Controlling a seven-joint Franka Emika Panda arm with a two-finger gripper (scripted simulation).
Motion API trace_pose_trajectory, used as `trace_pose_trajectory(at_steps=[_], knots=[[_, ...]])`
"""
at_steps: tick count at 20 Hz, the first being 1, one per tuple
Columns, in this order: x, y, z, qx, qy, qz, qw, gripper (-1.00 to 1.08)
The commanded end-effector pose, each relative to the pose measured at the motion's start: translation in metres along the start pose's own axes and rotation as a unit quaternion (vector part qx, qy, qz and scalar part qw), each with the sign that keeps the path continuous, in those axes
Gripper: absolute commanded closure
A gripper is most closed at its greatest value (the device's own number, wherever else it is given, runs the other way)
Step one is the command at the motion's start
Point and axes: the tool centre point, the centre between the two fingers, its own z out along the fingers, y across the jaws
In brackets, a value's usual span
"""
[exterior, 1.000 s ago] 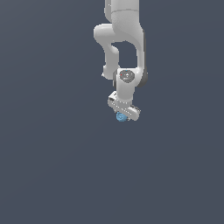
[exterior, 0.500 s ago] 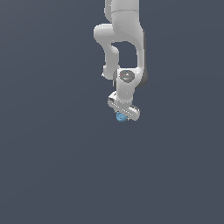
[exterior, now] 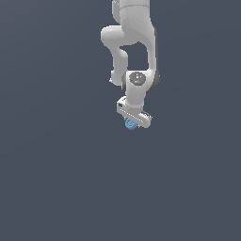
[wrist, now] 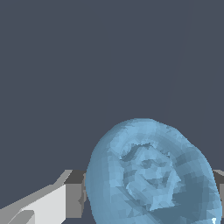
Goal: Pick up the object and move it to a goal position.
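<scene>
Plain dark grey-blue ground, featureless; white gripper (exterior: 132,123) clamped on the object (exterior: 130,124), a small light-blue swirl-marked ball (wrist: 151,173) held between the fingers (wrist: 52,203) at its widest girth, likely light, rigid and roll-prone.

Glossy white rounded arm (exterior: 129,42), dark grey joint ring, white pincer (exterior: 133,121) with grey pads

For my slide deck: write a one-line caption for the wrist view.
Wrist view: light-blue ball with a faint swirl, close up between the tool's grey fingers, against a plain dark background.
</scene>
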Motion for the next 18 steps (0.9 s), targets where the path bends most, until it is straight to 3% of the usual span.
trace_pose_trajectory(at_steps=[1, 18], knots=[[-0.001, -0.001, -0.011, 0.000, 0.000, 0.000, 1.0000, 1.08], [-0.010, -0.014, -0.147, -0.001, 0.000, 0.000, 1.0000, 1.08]])
